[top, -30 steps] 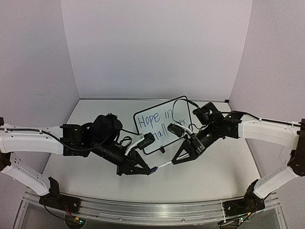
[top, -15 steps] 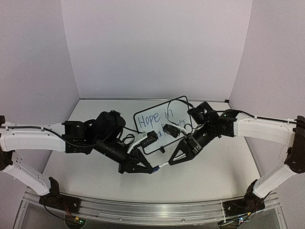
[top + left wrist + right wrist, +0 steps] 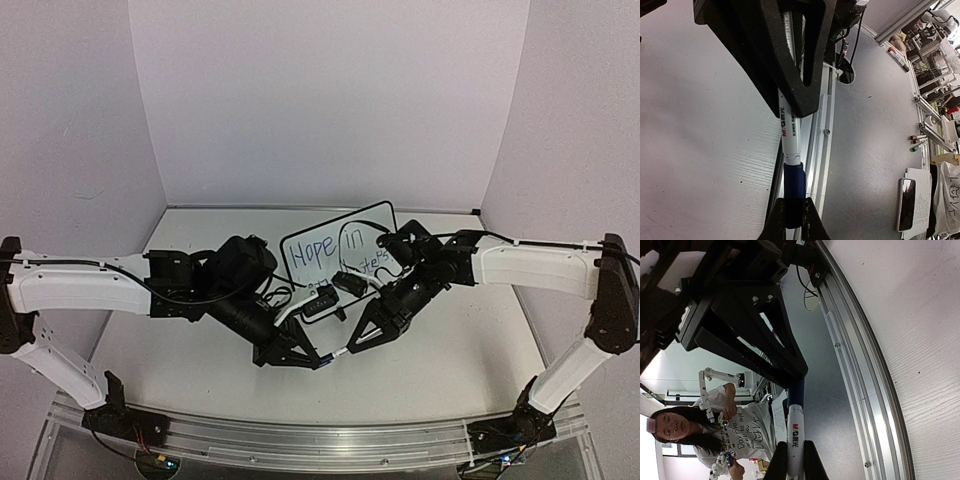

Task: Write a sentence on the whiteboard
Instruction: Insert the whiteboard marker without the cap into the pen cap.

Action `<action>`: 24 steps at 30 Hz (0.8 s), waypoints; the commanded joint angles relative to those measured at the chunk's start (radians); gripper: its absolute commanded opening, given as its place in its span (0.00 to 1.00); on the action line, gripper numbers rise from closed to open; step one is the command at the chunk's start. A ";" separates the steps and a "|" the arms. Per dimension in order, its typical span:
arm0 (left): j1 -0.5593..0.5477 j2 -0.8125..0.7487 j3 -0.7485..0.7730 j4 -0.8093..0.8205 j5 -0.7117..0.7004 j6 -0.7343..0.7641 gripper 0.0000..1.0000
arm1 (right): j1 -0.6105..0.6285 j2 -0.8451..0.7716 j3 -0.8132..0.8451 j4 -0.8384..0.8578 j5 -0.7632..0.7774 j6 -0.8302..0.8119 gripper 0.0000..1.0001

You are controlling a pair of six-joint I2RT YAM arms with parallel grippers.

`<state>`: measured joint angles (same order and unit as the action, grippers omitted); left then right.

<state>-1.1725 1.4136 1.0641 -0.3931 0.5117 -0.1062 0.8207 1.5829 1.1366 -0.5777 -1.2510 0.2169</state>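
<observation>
The whiteboard [image 3: 372,226] stands tilted at the table's back middle. Its blue sentence [image 3: 322,248] reads "Hope in" above; the lower line is partly hidden by the arms. In front of it my two grippers meet tip to tip on one marker [image 3: 338,352]. My left gripper [image 3: 318,358] is shut on the marker's blue cap [image 3: 794,185], shown between my left gripper's [image 3: 792,207] jaws. My right gripper [image 3: 352,346] is shut on the white barrel [image 3: 794,432], shown between my right gripper's [image 3: 794,446] jaws. The cap [image 3: 796,390] sits on the barrel's end.
An aluminium rail [image 3: 300,442] runs along the table's front edge, just below the grippers. White walls close the sides and back. Black cables [image 3: 268,296] lie by the whiteboard. A person [image 3: 700,427] sits beyond the table's edge in the right wrist view.
My right gripper has moved left and down toward my left gripper, and the left arm has swung a little right. The stretch of marker between them is shorter.
</observation>
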 commanded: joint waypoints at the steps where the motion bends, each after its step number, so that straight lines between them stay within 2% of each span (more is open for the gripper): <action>1: -0.005 0.022 0.087 0.168 -0.046 0.046 0.00 | 0.044 0.031 0.057 0.056 -0.040 -0.035 0.00; 24: -0.003 0.054 0.148 0.317 -0.132 0.094 0.00 | 0.096 0.075 0.085 0.058 -0.028 -0.039 0.00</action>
<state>-1.1797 1.4525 1.0809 -0.4213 0.4465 -0.0685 0.8391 1.6333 1.1629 -0.5980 -1.2102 0.2058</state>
